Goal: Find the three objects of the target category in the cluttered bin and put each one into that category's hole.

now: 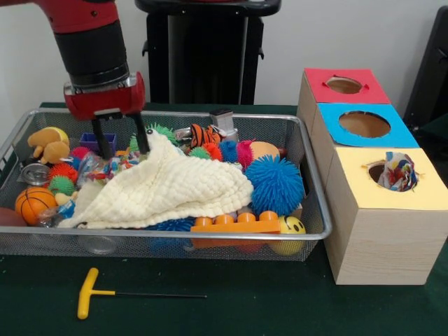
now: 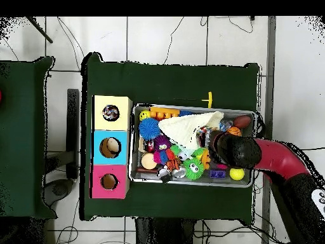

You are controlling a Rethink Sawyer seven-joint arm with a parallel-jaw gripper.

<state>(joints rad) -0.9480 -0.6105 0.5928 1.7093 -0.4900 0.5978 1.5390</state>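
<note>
Silver wire mesh forms the bin (image 1: 308, 234), which sits on the dark green surface (image 1: 266, 308); my tool (image 1: 124, 145) hangs inside it near its left end in the front view, black fingers (image 1: 103, 142) spread apart with a cream waffle-weave cloth (image 1: 168, 187) rising to a peak just beside the right finger; whether that finger touches the cloth I cannot tell, and nothing is clamped between them. The cloth drapes wide across the middle of the bin over other things; around it lie a blue spiky ball (image 1: 276, 183), an orange toy basketball (image 1: 33, 203), a yellow smiley ball (image 1: 288, 231) at the near right corner, an orange block with round studs (image 1: 234, 225) just left of the smiley ball, a tiger-striped toy (image 1: 205, 134) at the far wall, and a yellow plush toy (image 1: 47, 142) at the far left. Beside the bin's right end stand three pale wooden boxes in a row; the nearest has a yellow top, and in its hole (image 1: 378, 170) a multicoloured patterned textile piece (image 1: 397, 172) sits, part of it standing above the rim; the blue-topped box (image 1: 364, 126) comes next and the red-topped box (image 1: 344, 85) is farthest. On the surface in front of the bin lies a yellow-handled T-key (image 1: 98, 294); from overhead my arm (image 2: 273, 157) reaches over the bin's right end.
</note>
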